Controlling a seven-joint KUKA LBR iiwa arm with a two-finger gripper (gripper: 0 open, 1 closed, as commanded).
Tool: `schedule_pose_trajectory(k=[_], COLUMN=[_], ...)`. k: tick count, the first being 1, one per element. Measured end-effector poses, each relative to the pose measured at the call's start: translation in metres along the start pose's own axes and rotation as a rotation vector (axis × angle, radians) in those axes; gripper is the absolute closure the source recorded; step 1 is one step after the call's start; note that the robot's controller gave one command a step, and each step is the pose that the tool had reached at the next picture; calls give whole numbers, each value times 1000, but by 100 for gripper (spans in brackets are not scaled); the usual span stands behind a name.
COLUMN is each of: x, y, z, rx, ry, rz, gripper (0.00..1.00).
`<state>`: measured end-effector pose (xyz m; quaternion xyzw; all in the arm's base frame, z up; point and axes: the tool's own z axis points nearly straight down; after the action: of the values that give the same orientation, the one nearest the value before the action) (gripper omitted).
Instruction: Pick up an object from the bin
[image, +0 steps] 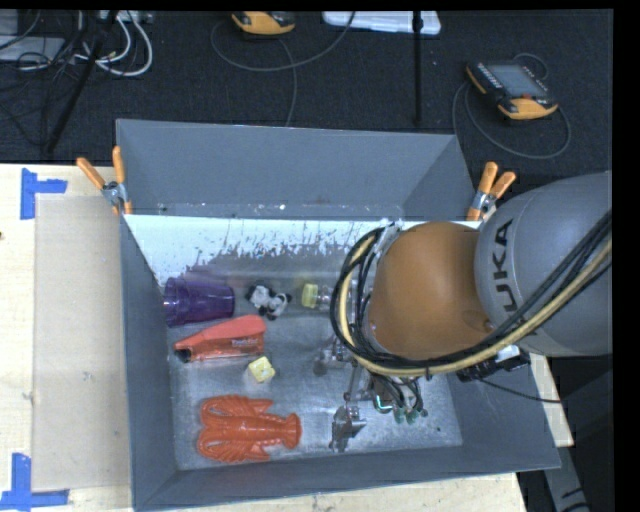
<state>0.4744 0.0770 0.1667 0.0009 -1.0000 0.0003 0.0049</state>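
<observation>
The metal bin (148, 380) looks matt, the purple cup (198, 300) glossy plastic

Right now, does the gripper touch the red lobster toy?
No, the red lobster toy lies apart from the gripper, with bare bin floor showing between them.

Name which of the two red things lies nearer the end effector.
The flat red lobster toy at the front of the bin; the red wedge lies farther back from the end effector.
</observation>
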Motion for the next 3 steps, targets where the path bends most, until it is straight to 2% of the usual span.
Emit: schedule_pose_trajectory(k=[1,2,3], x=[-2,-4,2], y=[0,26,62], z=[-3,38,19], rx=[-1,0,1], ry=[-7,-10,-6], rz=[4,-120,-227], gripper=[0,0,0])
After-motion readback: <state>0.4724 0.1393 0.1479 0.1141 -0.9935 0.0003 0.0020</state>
